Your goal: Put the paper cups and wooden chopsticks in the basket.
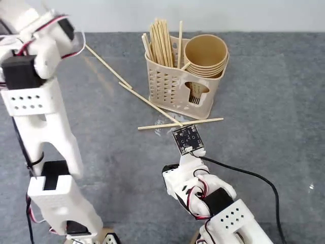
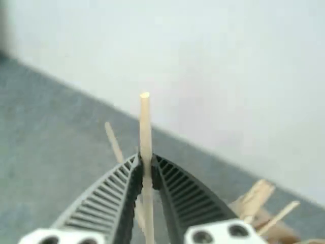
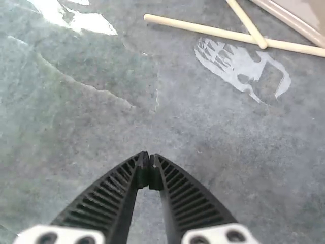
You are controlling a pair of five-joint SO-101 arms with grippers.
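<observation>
Currently the left gripper (image 2: 146,163) clamps a thin pale wooden chopstick (image 2: 145,122), its long axis running from the claw toward the pale wall.

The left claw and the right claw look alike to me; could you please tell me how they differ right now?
The left claw is shut on a chopstick, while the right claw is shut on nothing. The left claw faces a pale wall, whereas the right claw points down at the grey table, short of two loose chopsticks. Both have black ribbed fingers drawn together.
</observation>
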